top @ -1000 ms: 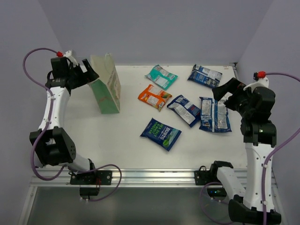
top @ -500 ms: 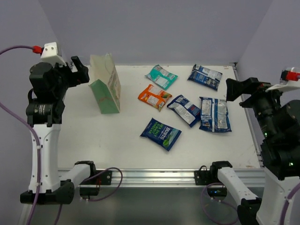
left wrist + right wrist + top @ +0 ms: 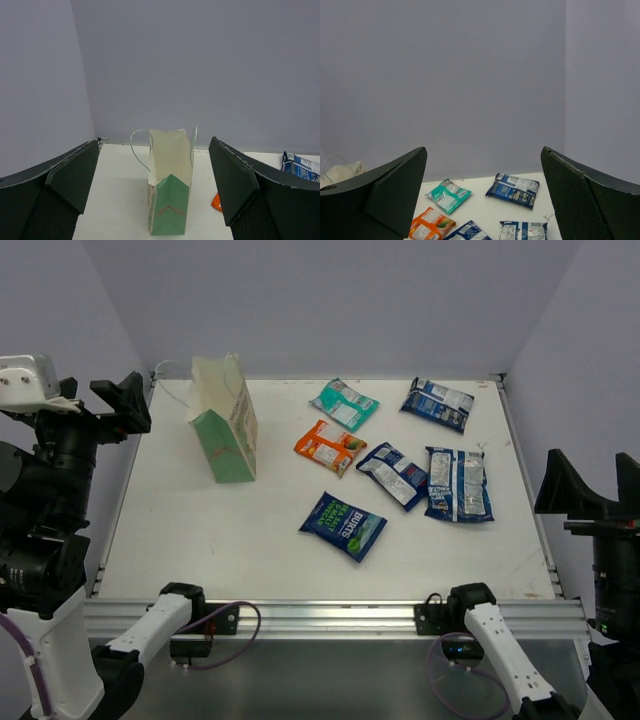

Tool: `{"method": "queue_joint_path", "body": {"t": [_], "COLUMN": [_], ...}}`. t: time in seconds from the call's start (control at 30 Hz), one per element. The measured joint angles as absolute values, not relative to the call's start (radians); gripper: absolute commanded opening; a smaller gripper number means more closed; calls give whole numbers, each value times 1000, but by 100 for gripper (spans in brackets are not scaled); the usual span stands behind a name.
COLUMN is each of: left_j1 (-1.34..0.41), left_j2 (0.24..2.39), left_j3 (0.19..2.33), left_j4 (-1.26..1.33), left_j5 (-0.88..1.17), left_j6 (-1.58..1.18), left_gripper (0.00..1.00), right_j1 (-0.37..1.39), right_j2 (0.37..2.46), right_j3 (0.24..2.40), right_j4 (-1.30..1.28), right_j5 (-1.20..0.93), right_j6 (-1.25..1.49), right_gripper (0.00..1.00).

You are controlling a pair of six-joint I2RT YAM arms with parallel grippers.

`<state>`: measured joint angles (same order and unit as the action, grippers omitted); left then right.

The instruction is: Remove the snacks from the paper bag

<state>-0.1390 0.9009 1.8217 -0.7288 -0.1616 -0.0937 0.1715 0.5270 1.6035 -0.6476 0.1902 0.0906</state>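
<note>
The top camera looks steeply down from above the near edge, taking in the whole bench (image 3: 200,550). The left wrist camera, high and well back, faces the back wall (image 3: 200,75) with the paper bag (image 3: 169,200) centred. The right wrist camera faces likewise, tilted higher, over the snacks (image 3: 513,190). All three share the orange packet (image 3: 328,447).

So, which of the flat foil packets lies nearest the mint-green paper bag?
The orange foil packet, the only orange one; all the rest lie farther from the paper bag.

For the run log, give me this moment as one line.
left gripper open | right gripper open | six snacks on table | paper bag upright
</note>
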Motion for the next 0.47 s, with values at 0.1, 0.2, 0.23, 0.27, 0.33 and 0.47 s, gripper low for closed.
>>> {"method": "queue_joint_path", "body": {"t": [0.1, 0.2, 0.23, 0.27, 0.33, 0.47], "left_j1": [-160, -178, -185, -193, -208, -232], "left_j2": [905, 913, 918, 922, 934, 959], "left_j3": [1845, 1854, 1856, 1858, 1863, 1878], "left_j4": [-738, -744, -747, -750, -755, -765], "left_j5": [-188, -209, -218, -226, -243, -267], "left_j6": [-85, -83, -83, -82, -80, -66], "left_gripper": [100, 100, 100, 100, 100, 100], "right_j1": [176, 177, 177, 177, 177, 177], "right_j2": [492, 469, 465, 462, 461, 461], "right_j3": [1601, 1601, 1600, 1599, 1596, 1584], "right_j4": [-613, -590, -585, -579, -574, -574], "right_j5": [208, 224, 227, 228, 230, 238], "right_j6": [61, 43, 40, 38, 33, 29], "right_gripper": [99, 99, 99, 99, 99, 99]}}
